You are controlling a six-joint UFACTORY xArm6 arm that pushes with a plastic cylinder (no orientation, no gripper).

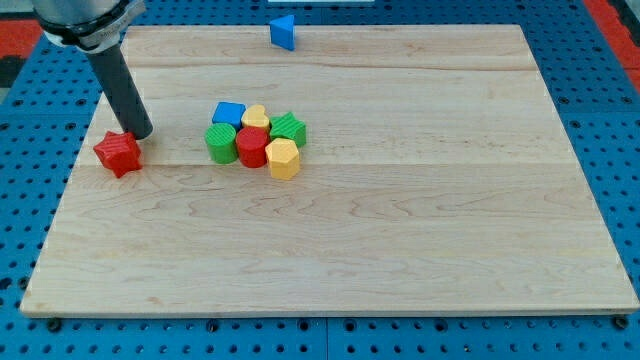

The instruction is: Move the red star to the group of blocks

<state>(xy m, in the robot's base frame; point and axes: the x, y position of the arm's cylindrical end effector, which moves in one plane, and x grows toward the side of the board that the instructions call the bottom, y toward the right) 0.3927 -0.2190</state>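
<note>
Resting at the red star's one o'clock, touching or nearly so, my tip had no jaws to open or shut, being a plain rod. That star sat near the board's nine o'clock edge, with the group, green block nearest, well apart at its three o'clock. Pushing from this side risked sending it toward seven o'clock, away from the group.

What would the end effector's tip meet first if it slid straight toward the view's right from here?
My tip sits at the red star block's upper right. Sliding right, it would likely first meet the green block at the cluster's left, though depth is uncertain.
</note>
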